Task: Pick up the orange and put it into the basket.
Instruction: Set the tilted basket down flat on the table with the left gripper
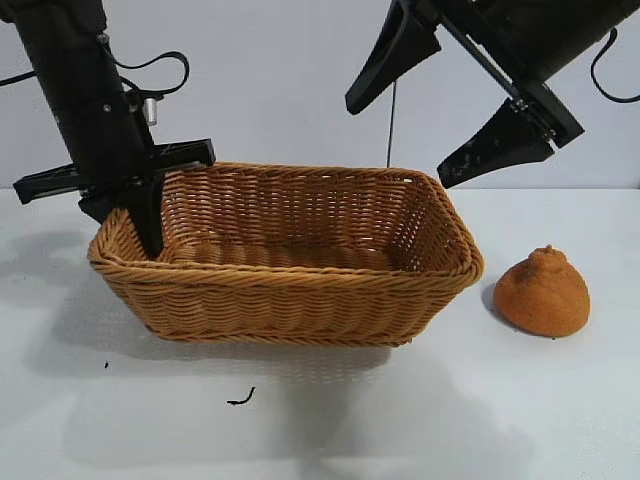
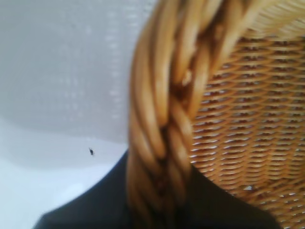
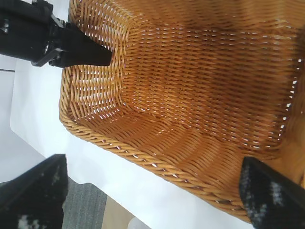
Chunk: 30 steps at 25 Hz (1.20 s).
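Notes from my station, biggest item down. The white table fills the ground of the exterior view. Held up off it, centre-left, is the basket: woven, golden-brown, flared sides, braided rim. I see nothing lying inside it; the right wrist view looks straight down onto bare weave.

My left arm comes down at the basket's left end. The left gripper points steeply down with its fingers drawn narrow across the braided rim there; in the left wrist view the rim runs between the dark fingers, one on the table side and one on the inside. From the right wrist camera I see the same dark finger lying against the inner wall at that end. I read this as pinched on the rim.

My right arm hangs above the basket's right end. The right gripper stands wide, both fingers well apart in the air, clear of the wicker, nothing between them.

The orange sits on the table just right of the basket, upright, knob on top, apart from the basket wall and from both grippers.

A small dark scrap lies on the table in front of the basket, and a tiny dark speck sits left of it.
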Available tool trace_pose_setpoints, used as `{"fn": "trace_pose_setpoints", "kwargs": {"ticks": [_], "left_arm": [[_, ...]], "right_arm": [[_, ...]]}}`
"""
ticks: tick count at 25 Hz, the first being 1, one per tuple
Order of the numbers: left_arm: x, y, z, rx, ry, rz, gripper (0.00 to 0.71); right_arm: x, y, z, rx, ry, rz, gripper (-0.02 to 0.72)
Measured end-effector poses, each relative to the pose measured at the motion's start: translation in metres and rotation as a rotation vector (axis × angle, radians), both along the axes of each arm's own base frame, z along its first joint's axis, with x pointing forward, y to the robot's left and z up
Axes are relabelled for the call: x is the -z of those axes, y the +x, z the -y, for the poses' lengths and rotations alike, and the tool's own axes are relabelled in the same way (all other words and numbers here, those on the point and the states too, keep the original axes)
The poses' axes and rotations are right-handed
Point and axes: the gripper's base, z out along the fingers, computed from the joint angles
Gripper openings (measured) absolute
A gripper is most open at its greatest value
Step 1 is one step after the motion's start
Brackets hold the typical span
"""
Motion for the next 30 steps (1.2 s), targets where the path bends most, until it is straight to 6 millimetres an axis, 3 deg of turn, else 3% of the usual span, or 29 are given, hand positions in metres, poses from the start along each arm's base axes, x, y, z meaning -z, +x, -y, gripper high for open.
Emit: {"fn": "trace_pose_setpoints", "kwargs": {"ticks": [6, 13, 23, 25, 30], "left_arm": [[0.001, 0.004, -0.009, -0.012, -0.012, 0.002, 0.093], [0.030, 0.006, -0.008, 0.008, -0.006, -0.060, 0.093], [0.049, 0.004, -0.008, -0.011, -0.011, -0.063, 0.096], [0.050, 0.003, -0.008, -0.011, -0.012, -0.070, 0.157], [0.052, 0.000, -0.008, -0.010, -0.011, -0.089, 0.568]], "right_arm": [[0.000, 0.000, 0.000, 0.003, 0.000, 0.003, 0.696], [0.000, 0.001, 0.000, 0.007, -0.001, 0.008, 0.696], [0.000, 0.001, 0.000, 0.010, -0.001, 0.011, 0.696], [0.000, 0.001, 0.000, 0.010, -0.001, 0.011, 0.696], [0.000, 0.001, 0.000, 0.011, -0.001, 0.012, 0.696]]}}
